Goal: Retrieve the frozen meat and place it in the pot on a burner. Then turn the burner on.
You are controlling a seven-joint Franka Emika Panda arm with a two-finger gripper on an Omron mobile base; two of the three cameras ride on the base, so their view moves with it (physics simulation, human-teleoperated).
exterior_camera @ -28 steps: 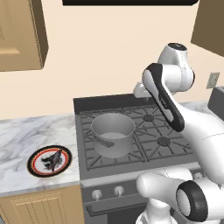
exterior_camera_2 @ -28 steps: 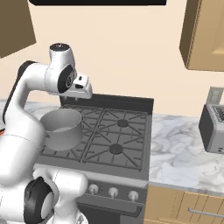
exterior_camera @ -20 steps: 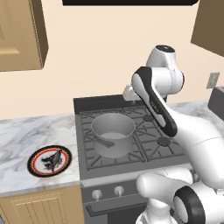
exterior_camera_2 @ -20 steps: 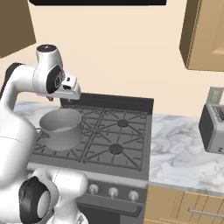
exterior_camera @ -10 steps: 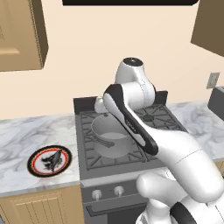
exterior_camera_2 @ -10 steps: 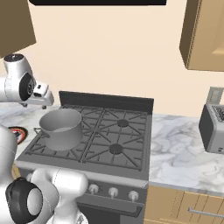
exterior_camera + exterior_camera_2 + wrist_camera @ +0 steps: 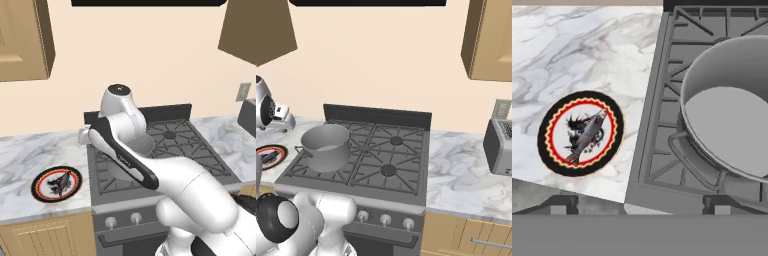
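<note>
The marble bench (image 7: 587, 45) is carrying a red-rimmed plate (image 7: 580, 133), and a grey fish-shaped piece, which I am taking to be the frozen meat (image 7: 588, 136), is lying on it. Beside it, the stove (image 7: 363, 162) is holding the pot (image 7: 326, 146) on its front left burner (image 7: 662, 150), and the pot is sitting empty. The claw (image 7: 639, 205) is hanging above the stove's edge, between plate and pot, its tips standing wide apart and gripping nothing. Judging by this, nothing is completed yet: picking up, dropping into the pot and turning the knob (image 7: 362, 216) are all remaining.
</note>
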